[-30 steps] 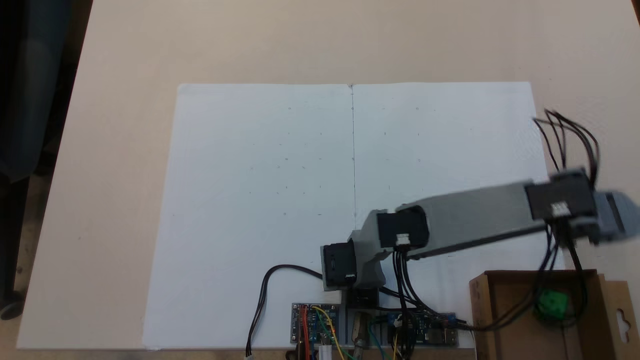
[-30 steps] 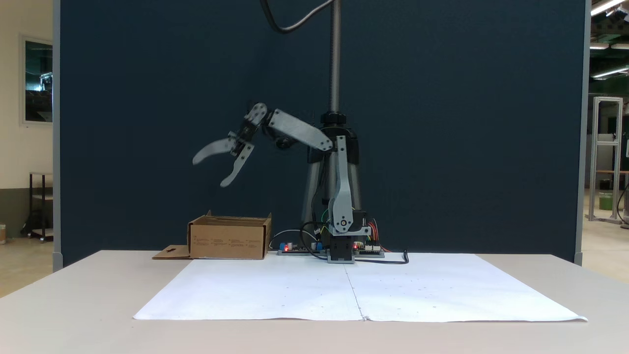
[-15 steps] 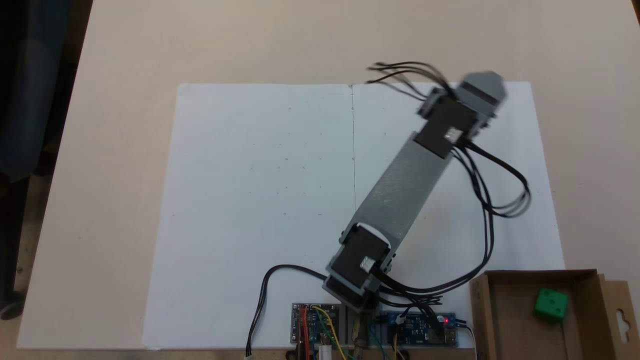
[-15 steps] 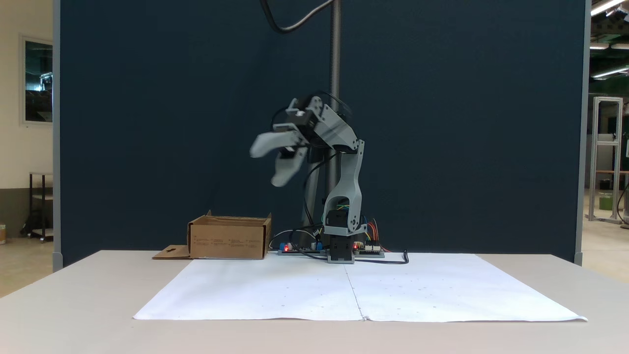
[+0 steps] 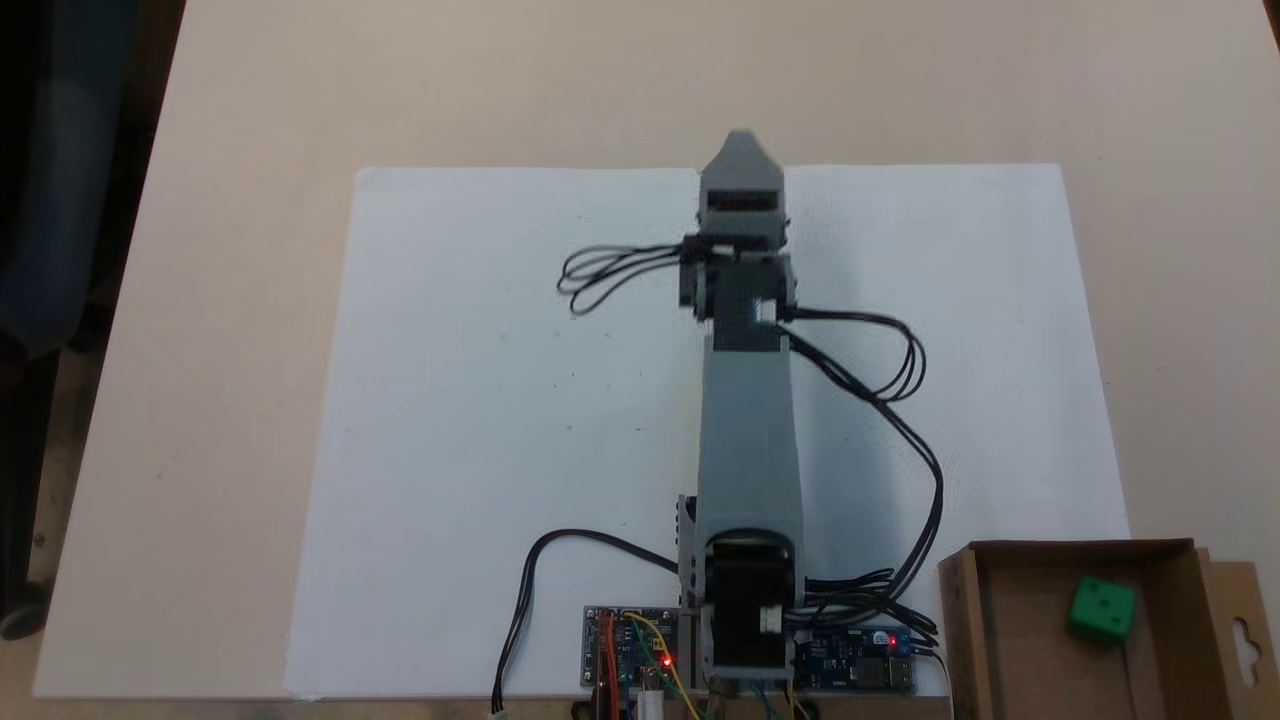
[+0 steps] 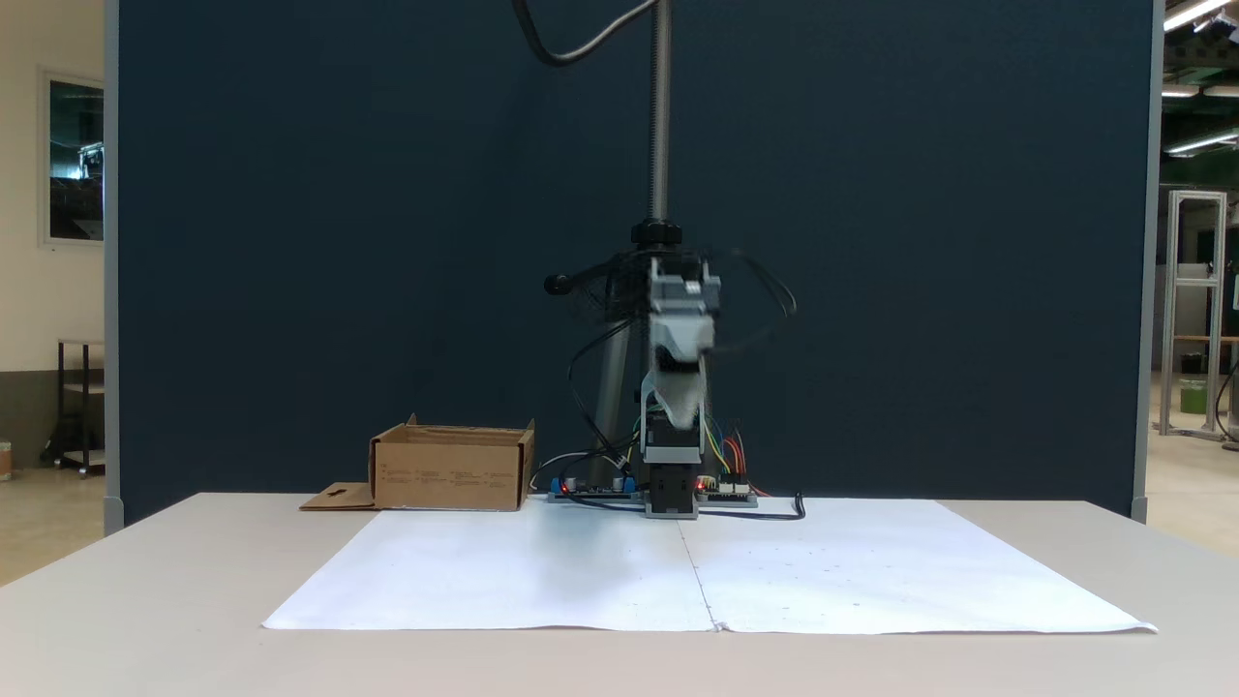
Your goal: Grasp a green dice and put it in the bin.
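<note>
The green dice (image 5: 1102, 607) sits inside the bin (image 5: 965, 620), toward its far right part as the top-down fixed view shows it, resting on the cardboard floor with a two-pip face up. The bin stands at the lower right corner of that view, over the lower right corner of the white paper sheet (image 5: 500, 400) that covers the middle of the pale surface (image 5: 250, 120); its flap with the slot cutout (image 5: 1243, 630) lies out flat to the right. From the front, the bin (image 6: 453, 471) is to the left of the arm's base, and its walls hide the dice. The arm reaches straight out over the paper along its centre crease, well away from the bin, black cables (image 5: 880, 400) looping off both sides of it. The end effector (image 5: 740, 160) points toward the far edge of the sheet and hangs above it, touching nothing. In the front view the end effector (image 6: 678, 411) faces the camera head-on and is blurred, so I cannot tell how far apart its jaws stand; nothing is visible in them. Circuit boards (image 5: 630, 650) with red lights sit beside the base.
</note>
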